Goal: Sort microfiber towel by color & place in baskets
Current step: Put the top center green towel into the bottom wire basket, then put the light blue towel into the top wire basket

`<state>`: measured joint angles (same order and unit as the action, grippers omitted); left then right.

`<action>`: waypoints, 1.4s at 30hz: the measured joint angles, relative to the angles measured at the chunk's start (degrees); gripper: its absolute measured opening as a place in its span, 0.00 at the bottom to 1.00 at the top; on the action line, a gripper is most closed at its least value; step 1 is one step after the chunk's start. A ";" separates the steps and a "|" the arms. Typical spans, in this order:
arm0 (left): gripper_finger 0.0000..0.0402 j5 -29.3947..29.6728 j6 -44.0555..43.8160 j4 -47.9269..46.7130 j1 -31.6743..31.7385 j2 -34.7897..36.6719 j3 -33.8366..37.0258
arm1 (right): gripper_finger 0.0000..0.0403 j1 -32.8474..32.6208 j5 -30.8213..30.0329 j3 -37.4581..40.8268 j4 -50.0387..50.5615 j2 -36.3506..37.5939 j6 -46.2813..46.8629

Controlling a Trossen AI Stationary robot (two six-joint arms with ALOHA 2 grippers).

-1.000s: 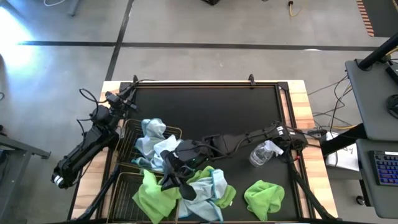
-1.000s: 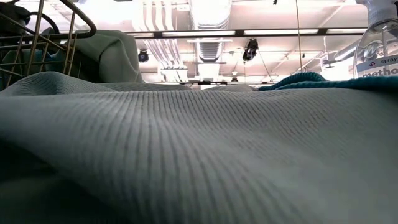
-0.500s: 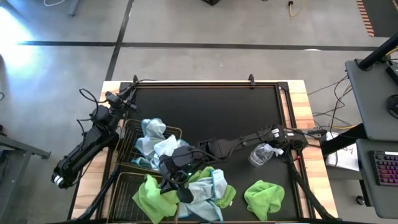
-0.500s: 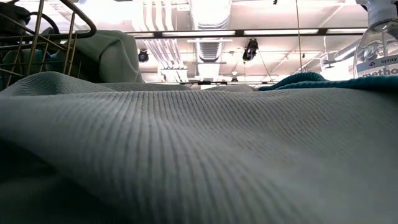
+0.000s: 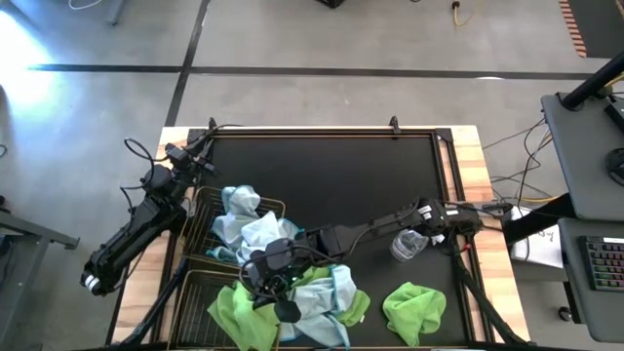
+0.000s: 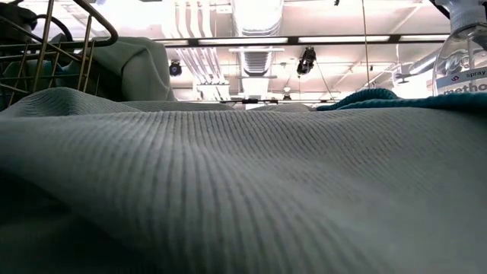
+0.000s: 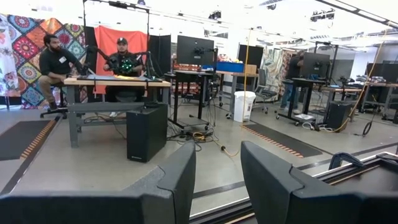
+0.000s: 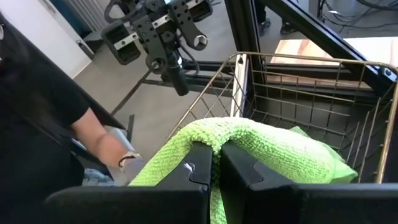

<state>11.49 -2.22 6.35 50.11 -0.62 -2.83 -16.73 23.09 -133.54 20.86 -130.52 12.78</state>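
In the high view my right arm reaches across the table, its gripper (image 5: pixel 265 283) over the near basket (image 5: pixel 195 312), shut on a lime green towel (image 8: pixel 273 146). That basket holds no other towel. The far basket (image 5: pixel 200 210) holds pale blue towels (image 5: pixel 239 226). A mixed heap of pale blue and green towels (image 5: pixel 330 295) lies on the mat beside the near basket. One more green towel (image 5: pixel 414 310) lies near the right corner. My left gripper (image 7: pixel 217 180) is open and parked at the table's left edge, pointing away into the room. My right gripper pinches a raised fold (image 8: pixel 214 138) of the lime green towel between its two fingers (image 8: pixel 200 167). The cloth drapes away on both sides of the fingers, and its far part (image 8: pixel 311 158) sags inside the wire basket (image 8: pixel 286 93). How many layers are in the fold cannot be told.
A clear spray bottle (image 5: pixel 409 241) lies under my right forearm; it shows upright-looking at the edge of the low view (image 6: pixel 460 53). A pale towel (image 6: pixel 243 190) fills most of the low view. A person's arm (image 8: pixel 106 149) is close beyond the basket. The mat's far half is bare.
My right gripper has moved a little toward the table's near edge, still at the near basket, staying shut on the green towel. The left arm has kept still.
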 joint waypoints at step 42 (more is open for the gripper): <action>0.28 -0.02 0.00 0.02 0.00 0.02 0.00 | 0.38 -3.09 -7.97 0.11 55.08 1.20 12.82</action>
<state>11.46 -2.22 6.37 50.10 -0.60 -2.83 -19.82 15.13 -133.43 75.93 -129.32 25.60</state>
